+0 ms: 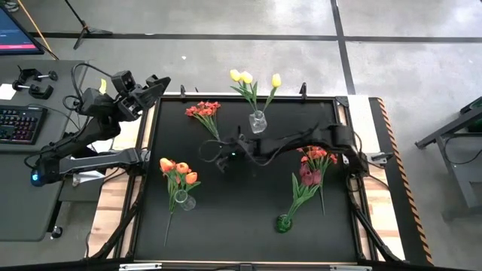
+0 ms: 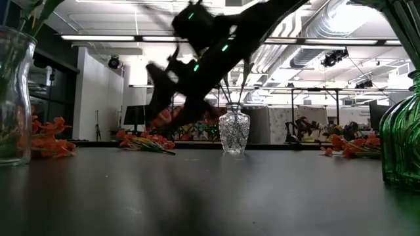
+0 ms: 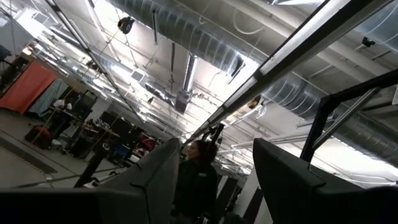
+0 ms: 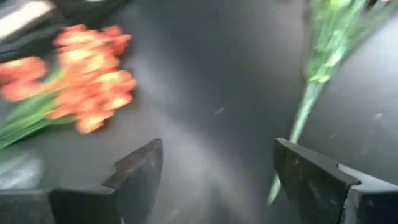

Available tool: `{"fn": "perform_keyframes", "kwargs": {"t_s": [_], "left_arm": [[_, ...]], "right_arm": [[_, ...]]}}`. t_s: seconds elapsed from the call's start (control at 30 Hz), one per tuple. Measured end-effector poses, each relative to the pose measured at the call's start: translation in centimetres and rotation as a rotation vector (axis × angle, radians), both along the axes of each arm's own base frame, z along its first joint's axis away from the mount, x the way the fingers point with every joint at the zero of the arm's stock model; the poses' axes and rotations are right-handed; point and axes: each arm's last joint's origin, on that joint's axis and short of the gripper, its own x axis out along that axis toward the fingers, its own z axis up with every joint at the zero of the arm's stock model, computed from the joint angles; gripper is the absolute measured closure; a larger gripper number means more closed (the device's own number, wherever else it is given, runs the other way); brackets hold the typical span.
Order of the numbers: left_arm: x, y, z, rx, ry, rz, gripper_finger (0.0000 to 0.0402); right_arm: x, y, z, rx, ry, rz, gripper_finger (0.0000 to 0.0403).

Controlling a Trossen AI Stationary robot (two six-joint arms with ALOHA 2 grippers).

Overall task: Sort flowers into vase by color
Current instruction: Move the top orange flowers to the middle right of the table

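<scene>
Flowers: artificial tulips on thin green stems, in six groups on the black mat [image 1: 248, 218]. Yellow tulips [image 1: 245, 78] stand in a clear vase [image 1: 258, 122] at the far edge. Orange tulips [image 1: 178, 171] sit in a second clear vase [image 1: 183, 199] on the left side. Dark maroon tulips [image 1: 309, 175] lean from a green vase [image 1: 283, 223] on the right. Loose red bunches lie flat: one far left [image 1: 203, 110], one by the orange tulips' vase, one right [image 1: 317, 155].

Right gripper [image 1: 216, 153]: over mat centre, fingers [image 4: 138, 171] spread apart, holding nothing.

Left gripper [image 1: 160, 83]: off the mat's far-left corner, tilted up toward the ceiling, fingers [image 3: 155, 177] parted, empty.
</scene>
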Motion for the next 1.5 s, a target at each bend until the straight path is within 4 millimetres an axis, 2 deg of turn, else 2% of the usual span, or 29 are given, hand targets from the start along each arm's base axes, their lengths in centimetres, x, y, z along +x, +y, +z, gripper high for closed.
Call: {"fn": "perform_keyframes", "kwargs": {"t_s": [0.1, 0.2, 0.37, 0.47, 0.83, 1.5], "left_arm": [[0.0, 0.0, 0.0, 0.001, -0.003, -0.001, 0.0209], [0.0, 0.0, 0.0, -0.001, -0.002, 0.000, 0.0209], [0.0, 0.0, 0.0, 0.000, -0.003, 0.001, 0.0209], [0.0, 0.0, 0.0, -0.001, -0.002, 0.001, 0.0209], [0.0, 0.0, 0.0, -0.001, 0.001, 0.001, 0.0209], [0.2, 0.1, -0.2, -0.013, 0.022, 0.001, 0.0209]], "right_arm": [[1.8, -1.0, -1.3, -0.049, 0.012, -0.058, 0.0112], [3.3, -2.0, -1.1, -0.087, 0.009, -0.113, 0.0112], [4.6, -3.2, -1.7, -0.150, 0.096, -0.153, 0.0112], [5.3, -3.8, -1.3, -0.165, 0.095, -0.150, 0.0112], [4.7, -5.1, -2.2, -0.137, 0.164, -0.180, 0.0112], [4.5, -5.6, -2.4, -0.049, 0.155, -0.197, 0.0112]]}}
